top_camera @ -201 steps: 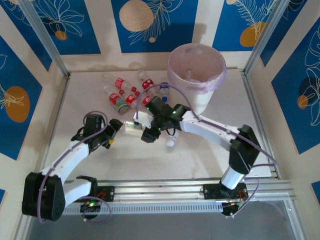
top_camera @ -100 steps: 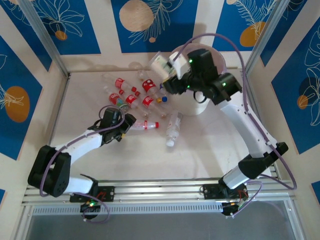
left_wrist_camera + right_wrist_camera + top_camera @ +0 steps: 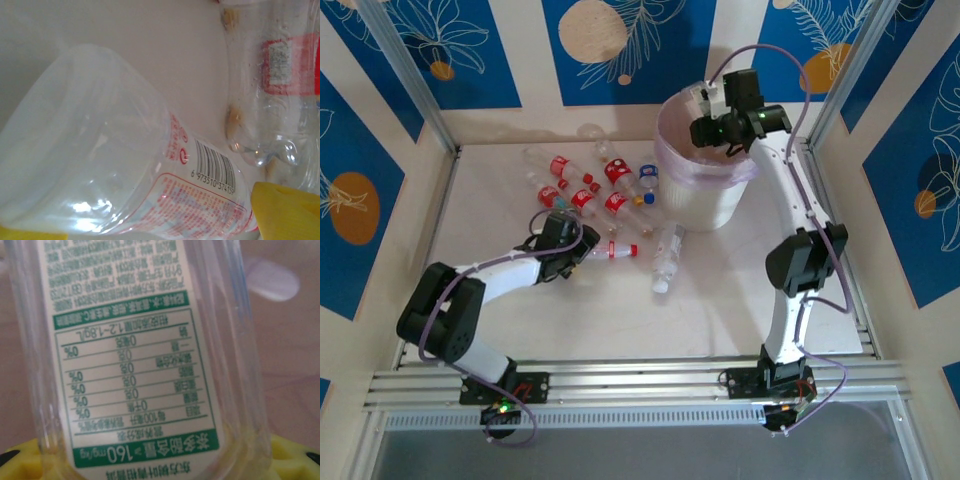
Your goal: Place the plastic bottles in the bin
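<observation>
R gripper (image 3: 708,112) hangs over mouth of bin (image 3: 700,205), jaws pinching green-label bottle (image 3: 135,365) betw. its yellow pads (image 3: 295,455). Label is upside down to wrist cam: "160mg/kg", "1.2~1.8g/L", a column of "0%"; rest is small Chinese print in a green-ruled table.

L gripper (image 3: 580,248) is low on table (image 3: 720,300), jaws spread wide astride a red-print bottle (image 3: 125,175) lying on its side, base toward wrist cam; can't tell if pads touch it. Barcode reads "6 973510 3741…", end hidden. Just ahead-right lies a second red-label bottle (image 3: 280,100), text blurred. Other bottles (image 3: 585,185) lie beyond L gripper.
</observation>
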Robot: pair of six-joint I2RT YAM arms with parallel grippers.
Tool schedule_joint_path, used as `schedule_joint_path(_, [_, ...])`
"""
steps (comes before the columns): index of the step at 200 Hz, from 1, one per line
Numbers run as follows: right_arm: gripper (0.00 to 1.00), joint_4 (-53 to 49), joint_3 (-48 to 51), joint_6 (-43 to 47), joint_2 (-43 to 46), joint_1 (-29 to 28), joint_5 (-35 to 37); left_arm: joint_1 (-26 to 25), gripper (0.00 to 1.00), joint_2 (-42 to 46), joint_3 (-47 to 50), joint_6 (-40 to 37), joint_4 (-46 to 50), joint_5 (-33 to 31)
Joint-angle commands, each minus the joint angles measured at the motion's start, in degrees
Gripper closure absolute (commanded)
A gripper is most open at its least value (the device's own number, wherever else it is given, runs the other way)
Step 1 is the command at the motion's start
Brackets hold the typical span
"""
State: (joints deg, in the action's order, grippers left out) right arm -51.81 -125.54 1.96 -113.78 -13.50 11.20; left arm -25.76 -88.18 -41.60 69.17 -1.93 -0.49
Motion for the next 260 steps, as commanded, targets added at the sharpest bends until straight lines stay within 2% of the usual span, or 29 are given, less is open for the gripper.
schedule_joint_path(1, [0.63,-1.90,-1.60,-1.14,-1.84,-0.11,-2.88,-0.58,0.12,-1.46,-1.55,1.21,-1.42,-2.73])
schedule_joint_path(65, [0.58,-0.14,6.15,-0.28,-4.43,0.42,-4.87,-0.75,0.16,-3.84,-3.02,0.66,0.00,-4.49])
schedule_joint_path(84, [0.54,0.63,7.88,-0.53,-4.87,0.49,-5.19,-0.77,0.18,-3.97,-2.65,1.05,-0.09,-4.69])
schedule_joint_path(121, [0.31,0.60,8.31,-0.29,-5.14,0.58,-5.79,-0.78,0.21,-3.51,-1.92,1.41,-0.10,-5.04])
schedule_joint_path(155, [0.17,-0.14,6.46,0.15,-4.72,0.68,-5.14,-0.76,0.22,-3.49,-1.48,1.46,0.00,-5.11])
schedule_joint_path(167, [0.00,-0.70,5.32,0.31,-4.49,0.71,-4.72,-0.72,0.23,-3.35,-1.40,1.52,0.07,-5.22])
schedule_joint_path(219, [0.01,-5.91,-4.88,1.83,-1.96,0.80,-5.20,-0.76,0.26,-4.29,-1.37,1.45,-0.59,-4.74])
schedule_joint_path(244, [0.01,-10.05,-10.07,1.24,2.15,0.49,-4.05,-0.78,0.30,-4.84,-1.21,1.68,-0.88,-4.85])
schedule_joint_path(260, [0.01,-9.72,-8.33,-0.29,6.94,-0.05,-5.06,-0.78,0.33,-4.89,-1.04,1.68,-0.96,-5.18])
